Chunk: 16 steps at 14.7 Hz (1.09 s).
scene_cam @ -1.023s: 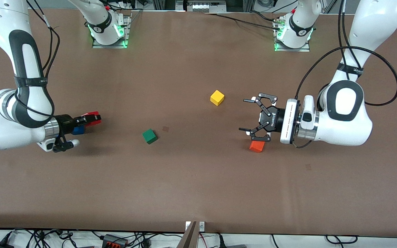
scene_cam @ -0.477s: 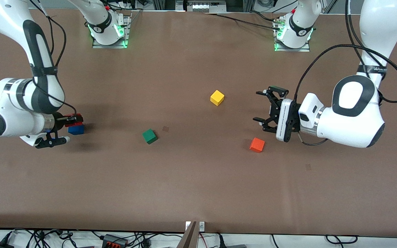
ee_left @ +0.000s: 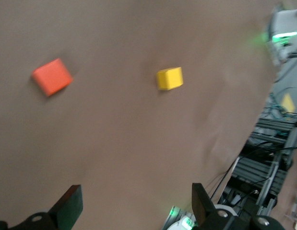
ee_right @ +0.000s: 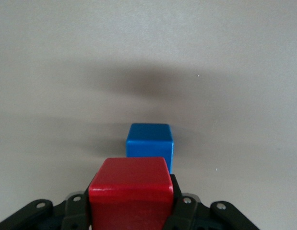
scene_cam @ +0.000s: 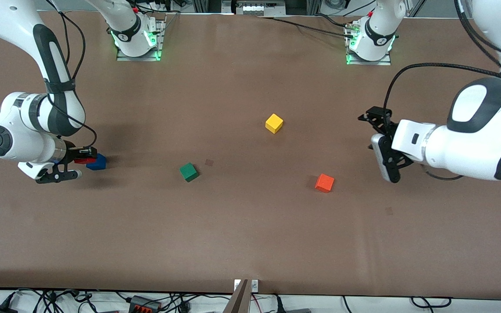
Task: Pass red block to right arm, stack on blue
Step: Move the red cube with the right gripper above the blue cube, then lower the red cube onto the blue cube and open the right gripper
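**Red block gripped, just above the blue one**

While the right gripper point(scene_cam: 86, 155) hangs low over the table point(scene_cam: 250, 234) toward the right arm's end, its fingers are clenched on the red block point(scene_cam: 83, 160), w/ the block pinched between them. In the right wrist view the red block point(ee_right: 131, 190) sits in the jaws and the blue block point(ee_right: 149, 144) lies on the table just past it, partly covered by the red one. In the front view the blue block point(scene_cam: 98, 163) shows beside and under the red; can't tell if they touch.

The left gripper point(scene_cam: 379, 134) is up over bare table toward the left arm's end, fingers spread wide, nothing between them. It is moving.

Other cubes on the table, well apart: green cube point(scene_cam: 188, 171) near the middle, yellow cube point(scene_cam: 274, 123) farther from the front camera, orange cube point(scene_cam: 324, 183) nearer the left arm's end. The left wrist view shows the orange cube point(ee_left: 52, 76) & yellow cube point(ee_left: 170, 78).
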Tool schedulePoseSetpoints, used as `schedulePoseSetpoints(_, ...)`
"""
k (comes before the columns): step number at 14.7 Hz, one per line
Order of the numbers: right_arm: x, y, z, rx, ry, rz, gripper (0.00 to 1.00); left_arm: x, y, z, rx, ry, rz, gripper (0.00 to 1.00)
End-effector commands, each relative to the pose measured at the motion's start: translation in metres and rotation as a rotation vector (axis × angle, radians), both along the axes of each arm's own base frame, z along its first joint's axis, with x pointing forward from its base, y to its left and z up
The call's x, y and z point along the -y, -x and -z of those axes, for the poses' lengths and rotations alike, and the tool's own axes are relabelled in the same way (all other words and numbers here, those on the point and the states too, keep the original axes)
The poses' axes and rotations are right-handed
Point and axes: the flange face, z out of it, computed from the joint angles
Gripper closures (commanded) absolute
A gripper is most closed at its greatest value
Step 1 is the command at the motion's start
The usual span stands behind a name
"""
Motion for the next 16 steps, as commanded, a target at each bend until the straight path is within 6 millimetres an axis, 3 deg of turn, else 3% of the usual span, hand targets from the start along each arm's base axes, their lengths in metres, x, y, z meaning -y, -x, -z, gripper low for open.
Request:
schedulePoseSetpoints(1,-0.005,0.014,-0.007,0.040,0.017,0.020,1.00,-0.009,0.014,-0.042,0.087,-0.192,-0.031,0.00)
schedulePoseSetpoints(4,-0.002,0.022,-0.003,0.046,0.020,0.057,1.00,-0.029,0.037,-0.070,0.252,-0.324,-0.178,0.00)
schedulePoseSetpoints(5,0.000,0.026,0.002,0.061,0.021,0.059,1.00,-0.044,0.047,-0.075,0.288,-0.360,-0.281,0.00)
schedulePoseSetpoints(9,0.002,0.027,0.005,0.083,0.022,0.062,1.00,-0.061,0.089,-0.090,0.342,-0.466,-0.675,0.00)
schedulePoseSetpoints(12,0.004,0.028,0.009,0.092,0.023,0.064,1.00,-0.094,0.094,-0.106,0.341,-0.481,-0.822,0.00)
schedulePoseSetpoints(16,0.009,0.027,0.016,0.099,0.028,0.072,1.00,-0.107,0.100,-0.123,0.360,-0.472,-0.862,0.00)
